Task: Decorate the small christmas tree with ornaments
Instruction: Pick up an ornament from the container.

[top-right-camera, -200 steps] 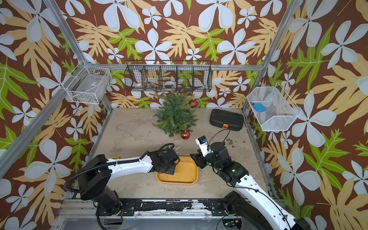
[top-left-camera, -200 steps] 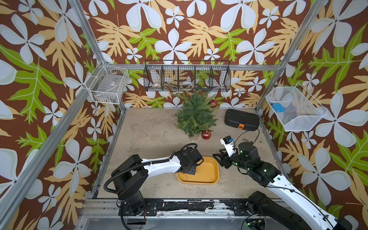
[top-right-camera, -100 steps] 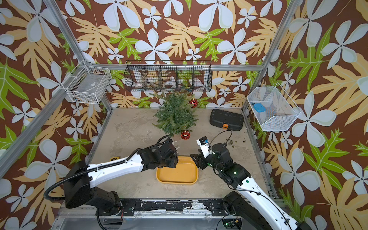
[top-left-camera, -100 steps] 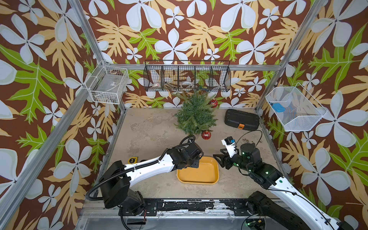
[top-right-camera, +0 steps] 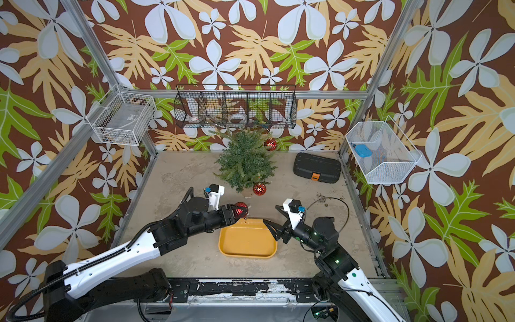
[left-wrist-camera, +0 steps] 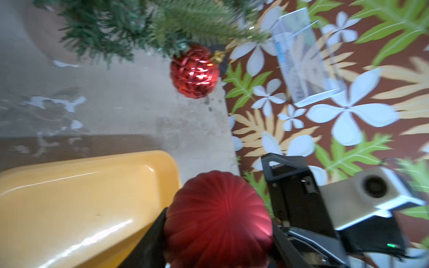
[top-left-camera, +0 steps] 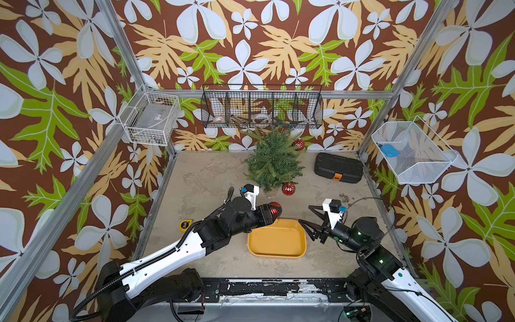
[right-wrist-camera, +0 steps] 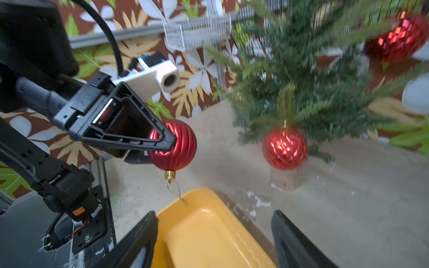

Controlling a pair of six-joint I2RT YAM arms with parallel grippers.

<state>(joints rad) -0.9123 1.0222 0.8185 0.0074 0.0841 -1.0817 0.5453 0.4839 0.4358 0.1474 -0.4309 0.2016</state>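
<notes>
while the left claw clamped the ribbed ornament upside down above the yellow tray, near the small christmas tree, the right claw gaped empty; its dangling hook risked snagging the rim.

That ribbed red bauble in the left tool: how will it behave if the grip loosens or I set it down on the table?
The ribbed red bauble is round and glossy, so it would likely slip from the left tool and roll on the flat table. Its thin hook wire hangs downward, probably bendy and apt to snag the yellow tray rim. It looks hollow, so likely light and perhaps fragile.
</notes>
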